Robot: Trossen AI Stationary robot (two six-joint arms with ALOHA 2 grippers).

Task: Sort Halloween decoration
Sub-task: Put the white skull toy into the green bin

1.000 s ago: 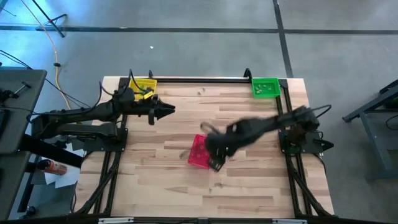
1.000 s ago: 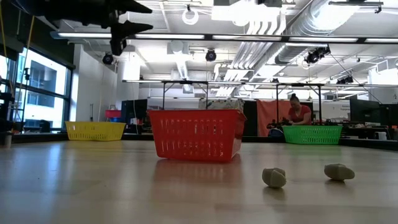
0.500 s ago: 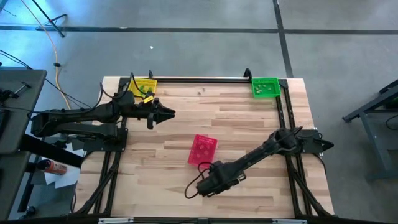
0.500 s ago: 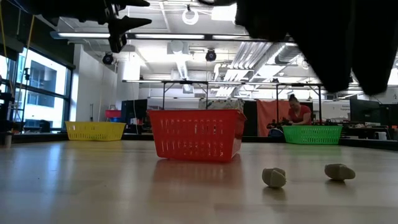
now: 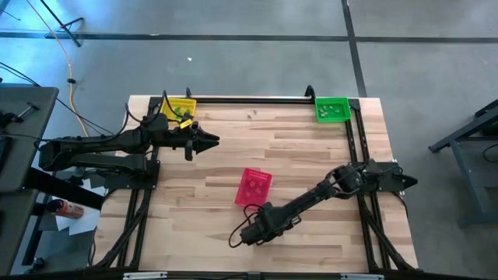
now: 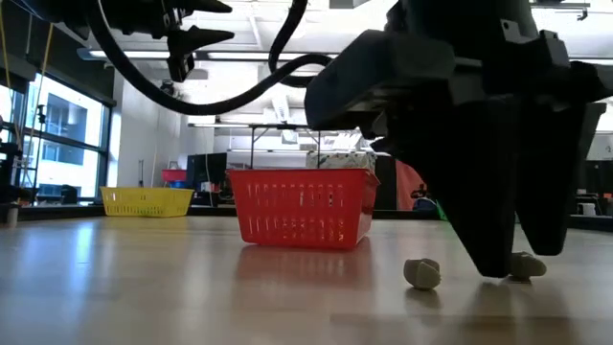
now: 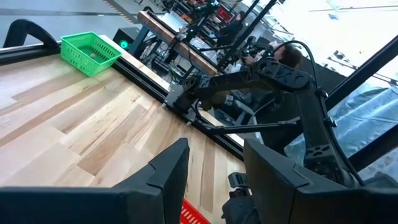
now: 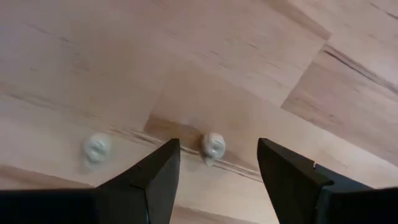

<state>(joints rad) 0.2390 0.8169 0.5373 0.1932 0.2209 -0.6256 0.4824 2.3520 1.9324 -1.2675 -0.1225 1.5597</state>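
Two tiny pale trinkets lie on the wood near the table's near edge. One trinket point(image 8: 213, 147) sits between the fingers of my right gripper point(image 8: 216, 155), which points straight down, open, just above the table; the low view shows this trinket point(image 6: 527, 265) partly behind a finger. The other trinket point(image 6: 421, 273) lies free beside it, outside the fingers point(image 8: 96, 149). In the high view my right gripper point(image 5: 246, 233) hides both. My left gripper point(image 7: 214, 165) hovers open and level over the far left point(image 5: 208, 141).
A pink-red mesh basket point(image 5: 253, 187) stands mid-table, just beyond my right gripper. A yellow basket point(image 5: 181, 107) is at the far left corner, a green basket point(image 5: 332, 109) at the far right. A person sits in the room behind the table.
My right gripper has swung from above the pink-red basket toward the table's near edge and dropped down close to the wood, rolling its wrist on the way. It now stands over one trinket, its fingers still apart. The trinkets have not moved.
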